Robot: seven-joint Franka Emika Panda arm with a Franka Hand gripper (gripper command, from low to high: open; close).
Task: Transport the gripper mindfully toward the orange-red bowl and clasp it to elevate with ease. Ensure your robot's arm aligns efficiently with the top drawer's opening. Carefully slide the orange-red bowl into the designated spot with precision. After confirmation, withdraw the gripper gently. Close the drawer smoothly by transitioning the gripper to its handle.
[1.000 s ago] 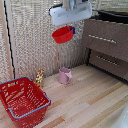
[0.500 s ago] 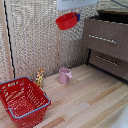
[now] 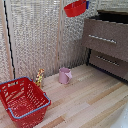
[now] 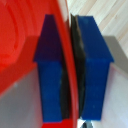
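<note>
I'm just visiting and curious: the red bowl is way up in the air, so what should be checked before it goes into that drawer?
1. Grip on bowl: blue fingers pinch its rim from both sides, ok.
2. Bowl lifted clear of the floor things: ok.
3. Top drawer open: dark gap above its front, seems ok.
4. Bowl over the opening: not ok, it hangs toward the exterior view's left of it.
5. Room inside drawer: cannot tell.

Orange-red bowl (image 3: 75, 8) high up, left of top drawer (image 3: 106, 38) in exterior view. Basket (image 3: 22, 100) on floor (image 3: 90, 100), mug (image 3: 64, 75) to its right.
</note>
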